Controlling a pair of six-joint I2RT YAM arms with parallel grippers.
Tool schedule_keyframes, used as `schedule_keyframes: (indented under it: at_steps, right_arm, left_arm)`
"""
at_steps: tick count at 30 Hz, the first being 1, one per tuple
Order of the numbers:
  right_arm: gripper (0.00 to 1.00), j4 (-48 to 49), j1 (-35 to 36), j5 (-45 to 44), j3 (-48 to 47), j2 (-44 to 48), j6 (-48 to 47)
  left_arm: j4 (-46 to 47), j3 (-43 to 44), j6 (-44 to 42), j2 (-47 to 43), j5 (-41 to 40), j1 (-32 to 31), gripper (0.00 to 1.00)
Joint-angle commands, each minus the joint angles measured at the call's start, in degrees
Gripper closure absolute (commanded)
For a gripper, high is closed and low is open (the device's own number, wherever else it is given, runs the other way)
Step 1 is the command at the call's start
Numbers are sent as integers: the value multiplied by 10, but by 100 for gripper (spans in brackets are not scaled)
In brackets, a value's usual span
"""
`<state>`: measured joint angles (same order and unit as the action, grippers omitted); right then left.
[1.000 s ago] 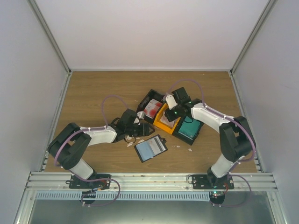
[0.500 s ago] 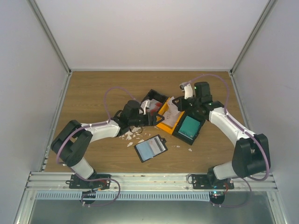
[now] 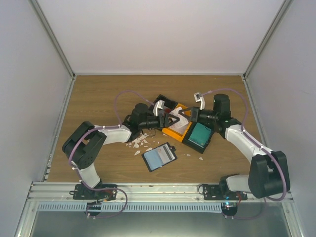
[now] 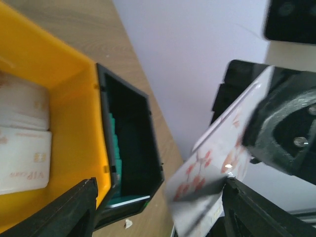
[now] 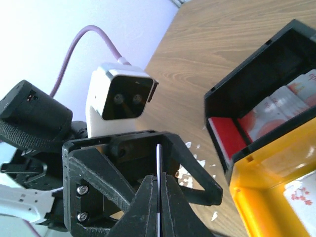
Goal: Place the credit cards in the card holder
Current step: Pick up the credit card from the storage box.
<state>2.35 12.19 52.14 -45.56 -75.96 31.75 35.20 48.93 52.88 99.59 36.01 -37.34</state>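
My right gripper [image 3: 183,116] is shut on a red-and-white credit card [image 4: 217,158], held on edge in the air above the orange bin [image 3: 174,131]. The card shows edge-on between the right fingertips [image 5: 158,163]. My left gripper [image 3: 170,120] faces the right one. Its jaws are open on either side of the card's free end [image 4: 158,202]. The card holder [image 3: 159,157] lies open on the table in front of the bins, pale grey-blue inside up, apart from both grippers.
Three open bins stand side by side: a black one with red-and-white cards [image 3: 162,109], the orange one with pale cards [image 4: 22,143], a black one with teal cards [image 3: 199,136]. White scraps [image 3: 140,143] lie by the left arm.
The right gripper has risen with the card. The left gripper has reached right over the bins, so the two now meet around the card.
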Motion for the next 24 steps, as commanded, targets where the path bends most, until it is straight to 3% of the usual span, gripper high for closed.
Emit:
schedule_keyframes:
  at_steps: [1, 6, 8, 12, 19, 24]
  right_arm:
    - [99, 76, -5, 67, 25, 21, 65]
    - [100, 139, -4, 95, 64, 36, 111]
    - [98, 159, -5, 107, 74, 43, 122]
    - [85, 178, -5, 110, 86, 70, 128]
    - [59, 201, -5, 95, 102, 131, 147]
    - [59, 199, -5, 99, 110, 166, 146]
  left_arm:
    - [105, -13, 24, -13, 21, 3, 36]
    - [126, -26, 22, -31, 33, 2, 59]
    - [132, -33, 21, -41, 38, 2, 74]
    - [140, -50, 12, -72, 51, 2, 99]
    - [114, -66, -23, -146, 95, 2, 100]
    - [78, -69, -47, -197, 130, 2, 100]
